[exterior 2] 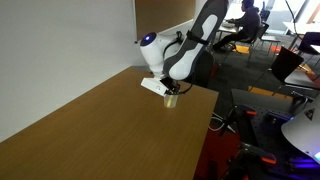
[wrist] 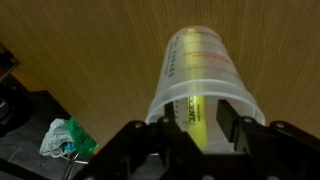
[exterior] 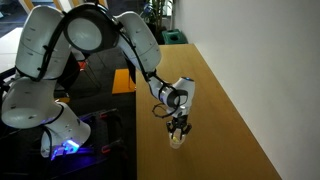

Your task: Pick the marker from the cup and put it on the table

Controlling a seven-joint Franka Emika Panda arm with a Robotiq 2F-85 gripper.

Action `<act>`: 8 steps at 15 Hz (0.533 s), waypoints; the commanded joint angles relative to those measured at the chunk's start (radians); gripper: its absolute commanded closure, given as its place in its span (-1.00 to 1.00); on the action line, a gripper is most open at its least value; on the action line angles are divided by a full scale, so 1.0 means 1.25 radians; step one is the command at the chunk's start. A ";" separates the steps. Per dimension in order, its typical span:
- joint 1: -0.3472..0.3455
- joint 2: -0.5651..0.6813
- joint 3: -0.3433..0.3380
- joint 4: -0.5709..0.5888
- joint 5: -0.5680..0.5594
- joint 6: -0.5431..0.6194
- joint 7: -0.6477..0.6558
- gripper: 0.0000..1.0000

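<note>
Inside the cup [wrist: 205,60], the yellow marker [wrist: 197,115] leans against the wall, its upper end near the rim; it has not been lifted. In the wrist view the translucent cup stands upright on the wooden counter [wrist: 90,40]. In both exterior views it sits well in from the counter's edge, directly under the arm's wrist.

The end effector [wrist: 193,140] hangs right over the cup mouth with its jaws spread, one dark finger [wrist: 165,140] on each side of the marker. I see no contact between either finger and the pen. Whether the fingertips have already dipped below the rim cannot be told, since the exterior views are too small to show it.

My reading is that the step in hand is the final lining-up for the grasp. The next move calls for a short, straight descent so the fingers bracket the marker's top without knocking the light cup, then a firm squeeze on the pen alone. The lift should be vertical, or the cup may tip or ride up with the marker. Bare counter beside the cup offers room to lay it down.
</note>
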 commanded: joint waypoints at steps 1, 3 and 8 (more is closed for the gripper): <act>0.024 -0.014 -0.028 -0.031 0.005 0.039 0.010 0.07; 0.030 -0.019 -0.035 -0.040 0.003 0.045 0.011 0.09; 0.054 -0.028 -0.062 -0.065 -0.003 0.071 0.025 0.12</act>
